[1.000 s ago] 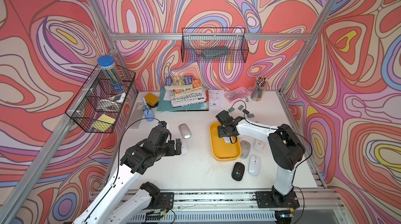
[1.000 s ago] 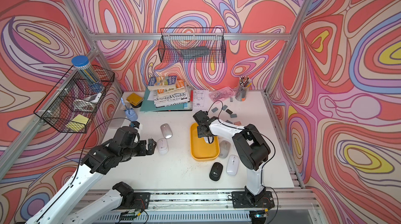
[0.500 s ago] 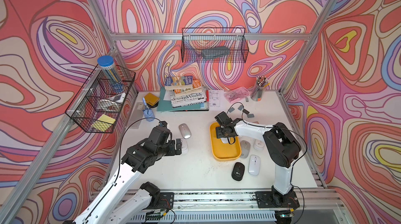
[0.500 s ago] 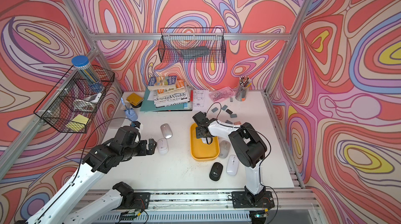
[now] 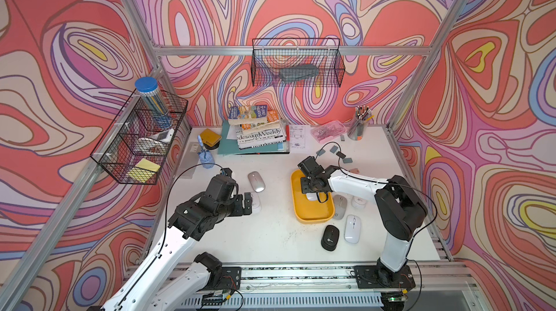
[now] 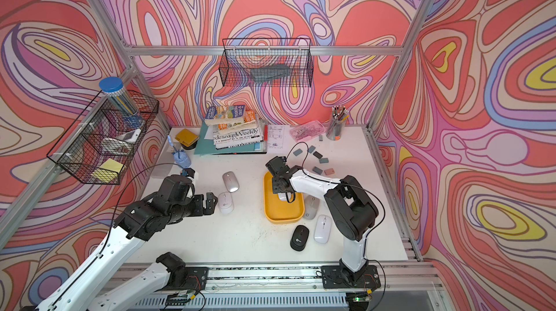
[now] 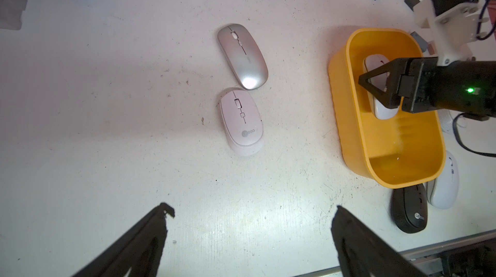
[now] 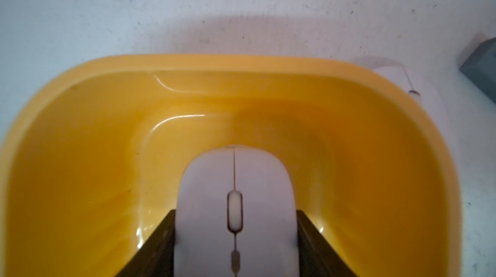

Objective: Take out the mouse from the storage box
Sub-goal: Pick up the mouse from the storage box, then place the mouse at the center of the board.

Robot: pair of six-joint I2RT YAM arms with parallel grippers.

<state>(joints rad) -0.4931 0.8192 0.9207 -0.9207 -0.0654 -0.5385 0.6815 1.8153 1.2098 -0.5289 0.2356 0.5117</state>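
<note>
white tabletop (image 7: 107, 128), right jaws clamped on white mouse (image 8: 236, 179) inside yellow storage box (image 8: 80, 155), left jaws wide apart

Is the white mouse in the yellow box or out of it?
In. The mouse sits between the walls of the box, below the rim, with the right gripper shut on its sides.

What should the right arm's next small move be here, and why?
Probably a straight lift. The right gripper is shut on the white mouse, fingers pressed to both its flanks, and the mouse sits low inside the yellow storage box with walls all round. Rising first should clear the rim before any sideways carry.
</note>
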